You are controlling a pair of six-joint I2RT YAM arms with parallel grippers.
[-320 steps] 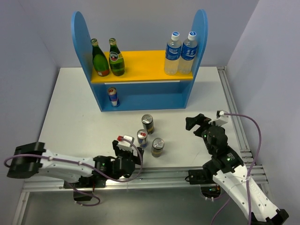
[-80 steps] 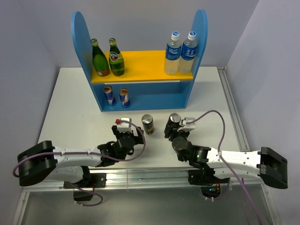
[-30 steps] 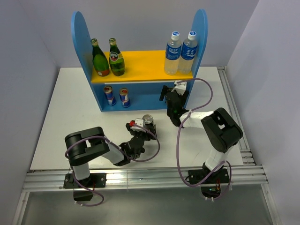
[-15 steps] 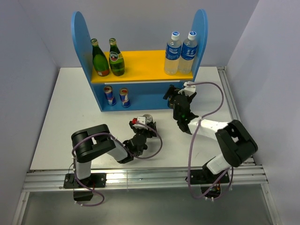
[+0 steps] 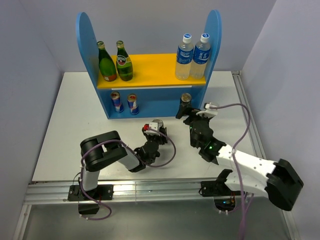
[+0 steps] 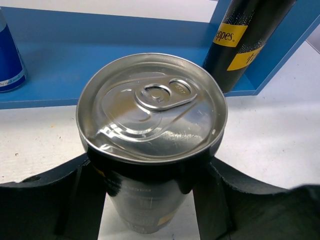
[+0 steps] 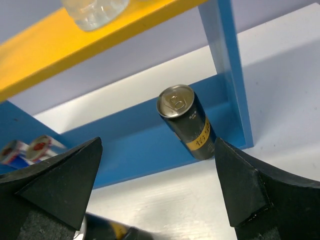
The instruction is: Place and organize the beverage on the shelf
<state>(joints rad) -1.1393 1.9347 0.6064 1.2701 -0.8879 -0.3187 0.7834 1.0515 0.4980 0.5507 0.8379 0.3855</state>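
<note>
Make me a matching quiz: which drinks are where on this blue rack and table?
Drinks:
1. green glass bottles
2. clear water bottles
3. blue-and-silver cans
4. dark silver-topped can nearest the arms

Places:
A. lower level, left end
B. on the table, between the left gripper fingers
C. yellow upper board, right end
D. yellow upper board, left end

Pairs: 1-D, 2-C, 3-A, 4-B.
</note>
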